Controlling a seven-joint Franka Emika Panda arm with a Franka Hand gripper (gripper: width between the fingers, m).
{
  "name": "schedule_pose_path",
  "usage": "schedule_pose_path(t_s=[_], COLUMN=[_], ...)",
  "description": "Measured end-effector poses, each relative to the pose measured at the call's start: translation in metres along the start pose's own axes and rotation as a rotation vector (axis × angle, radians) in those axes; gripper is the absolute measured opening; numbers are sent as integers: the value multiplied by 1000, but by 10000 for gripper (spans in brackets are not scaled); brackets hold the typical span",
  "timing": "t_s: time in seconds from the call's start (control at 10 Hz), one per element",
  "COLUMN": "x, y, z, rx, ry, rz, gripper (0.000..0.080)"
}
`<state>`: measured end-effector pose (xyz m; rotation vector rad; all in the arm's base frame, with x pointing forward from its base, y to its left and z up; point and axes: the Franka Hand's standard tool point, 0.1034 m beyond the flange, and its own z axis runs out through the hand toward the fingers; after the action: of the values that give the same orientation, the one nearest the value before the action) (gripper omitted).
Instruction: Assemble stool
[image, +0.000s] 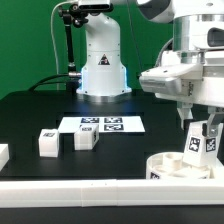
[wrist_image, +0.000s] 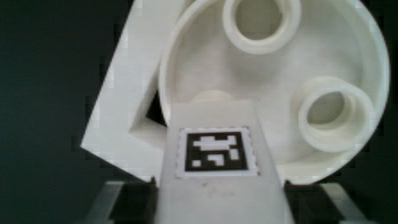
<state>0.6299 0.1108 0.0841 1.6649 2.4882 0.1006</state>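
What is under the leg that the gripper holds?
The seat disc lies under the leg, two round sockets showing beside it. The leg hides the part of the disc right beneath it, so contact there cannot be seen.

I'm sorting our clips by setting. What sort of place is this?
Probably a robotics lab bench: a green backdrop behind a black table, a marker board of square tags lying on it, and a gripper clamping a tagged white leg by the seat disc.
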Motion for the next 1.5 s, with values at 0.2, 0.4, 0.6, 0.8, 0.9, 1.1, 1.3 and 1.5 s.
schedule_pose_path(t_s=[0.2, 0.4, 0.6, 0.8, 0.9, 1.1, 1.3, 1.5], x=[0, -1, -2, -5, -4, -4, -4, -11], y=[-1, -3, -1, -2, -2, -2, -2, -4], z=[0, 1, 2, 1, 2, 2, 2, 3], rx=[5, 71, 104, 133, 134, 134, 135, 132], ry=[0, -9, -16, -9, -13, -21, -29, 0], rz=[20, 241, 421, 545, 621, 736, 863, 1036], gripper=[337, 337, 338, 339, 340, 340, 340, 340])
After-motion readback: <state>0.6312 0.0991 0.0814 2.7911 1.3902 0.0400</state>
